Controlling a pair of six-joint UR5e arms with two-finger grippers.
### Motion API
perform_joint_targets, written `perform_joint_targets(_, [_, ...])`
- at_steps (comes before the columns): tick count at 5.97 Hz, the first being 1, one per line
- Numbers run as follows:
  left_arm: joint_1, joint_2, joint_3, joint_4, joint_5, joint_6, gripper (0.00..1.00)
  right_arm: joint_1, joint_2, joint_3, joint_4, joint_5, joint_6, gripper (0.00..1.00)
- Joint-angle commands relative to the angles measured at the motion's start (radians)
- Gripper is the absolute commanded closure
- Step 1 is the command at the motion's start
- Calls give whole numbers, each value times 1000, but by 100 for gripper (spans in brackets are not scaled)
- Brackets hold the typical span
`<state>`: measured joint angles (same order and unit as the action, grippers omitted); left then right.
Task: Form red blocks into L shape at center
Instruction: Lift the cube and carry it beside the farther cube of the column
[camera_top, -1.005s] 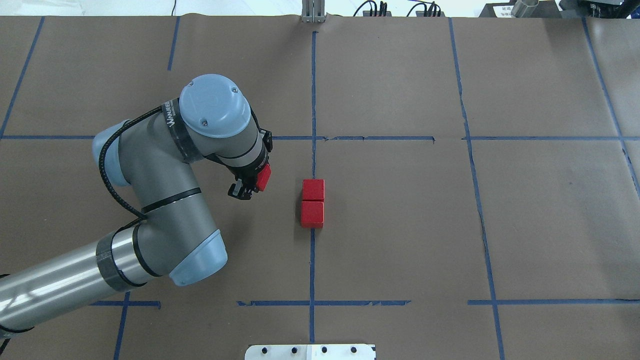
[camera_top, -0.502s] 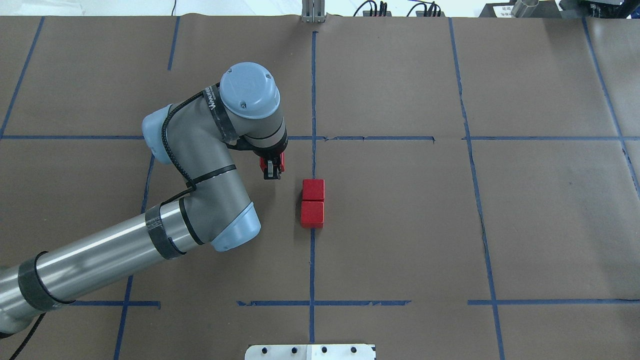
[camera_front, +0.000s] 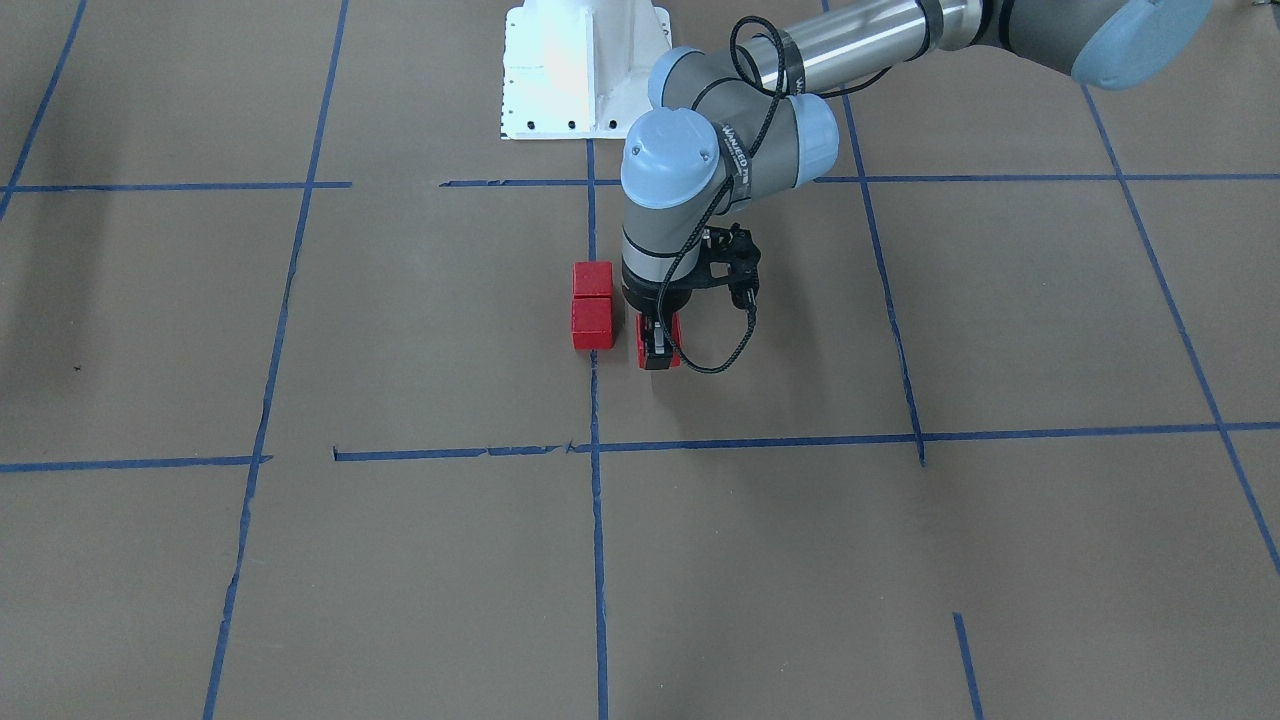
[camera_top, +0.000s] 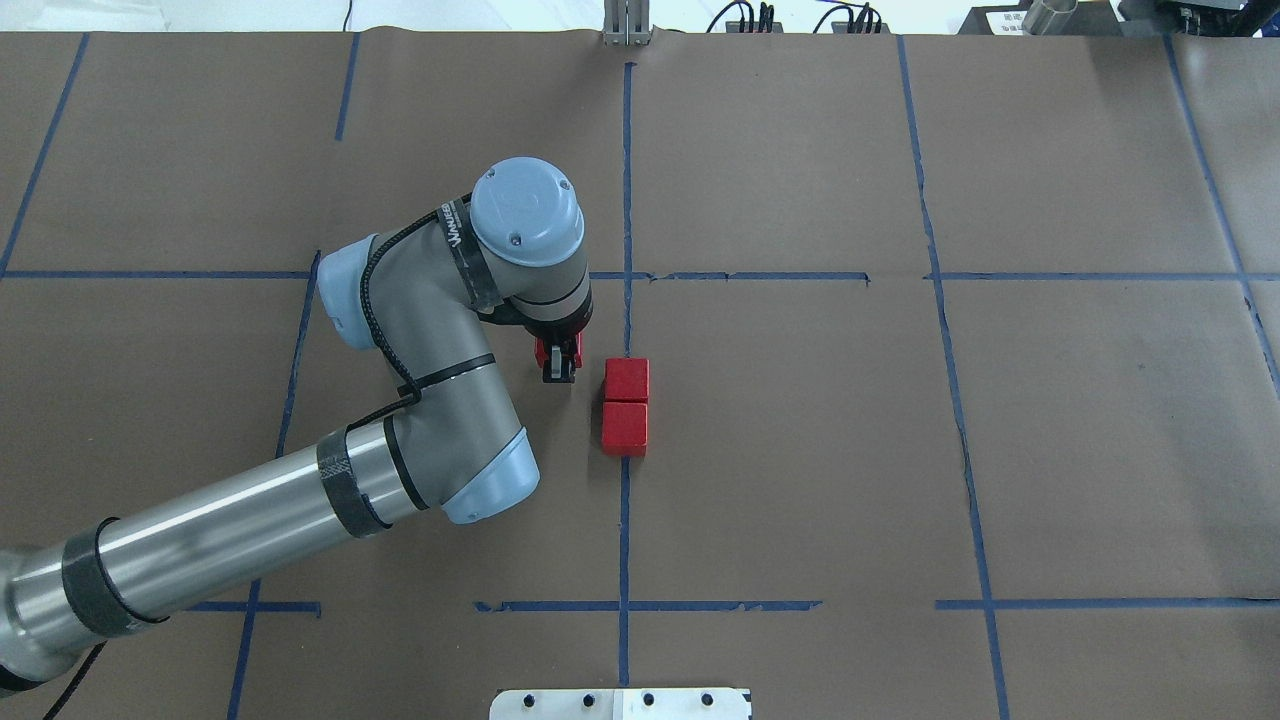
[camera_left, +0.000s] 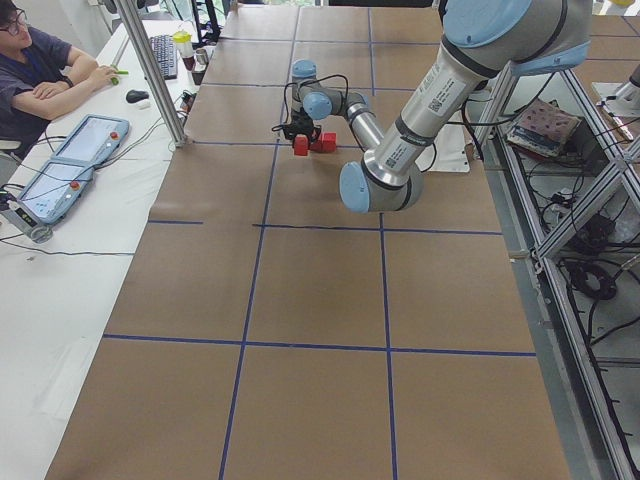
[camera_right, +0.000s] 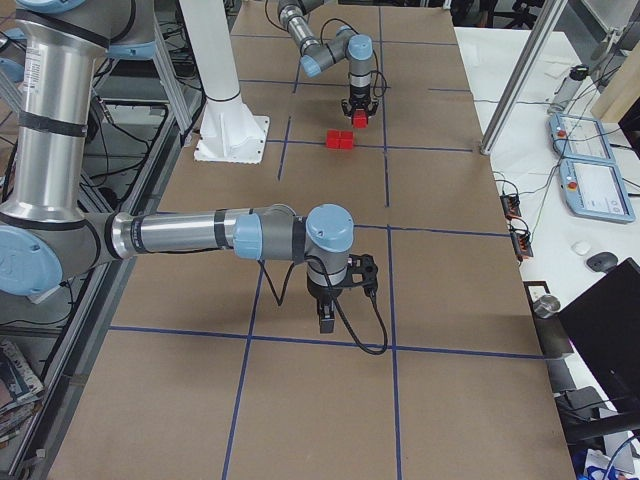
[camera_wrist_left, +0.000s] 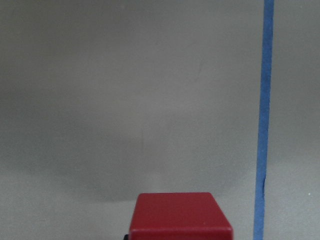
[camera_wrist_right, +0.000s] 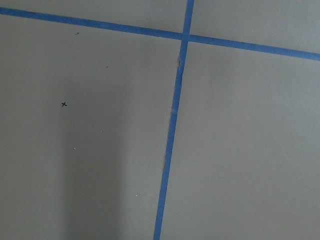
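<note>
Two red blocks (camera_top: 626, 405) lie touching in a short row on the blue centre line; they also show in the front view (camera_front: 592, 305) and far off in the right view (camera_right: 340, 140). My left gripper (camera_top: 560, 365) is shut on the third red block (camera_top: 556, 350), low over the paper just left of the row's far block, with a small gap between them. In the front view the held block (camera_front: 673, 340) sits right of the row. The left wrist view shows the block (camera_wrist_left: 180, 217) at its bottom edge. My right gripper (camera_right: 325, 322) hangs high over bare paper; I cannot tell if it is open.
The white robot base (camera_front: 585, 70) stands at the table's near edge. Blue tape lines (camera_top: 625, 520) grid the brown paper. An operator (camera_left: 45, 75) sits by the far edge with tablets (camera_left: 70, 165). A metal post (camera_left: 150, 70) stands there.
My left arm has swung right and slightly nearer with the red block, turning the wrist, and now holds it beside the row. The two blocks have not moved.
</note>
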<state>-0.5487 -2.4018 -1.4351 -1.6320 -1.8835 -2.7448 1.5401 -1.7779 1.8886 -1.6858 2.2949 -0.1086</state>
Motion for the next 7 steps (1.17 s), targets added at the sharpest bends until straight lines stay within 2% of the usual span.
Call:
perform_joint_targets(1, [32, 1, -2, 0, 1, -6, 74, 0, 0, -2, 0, 0, 0, 0])
perform_joint_targets(7, [67, -3, 7, -2, 30, -10, 69, 0, -6, 1, 1, 0, 0, 0])
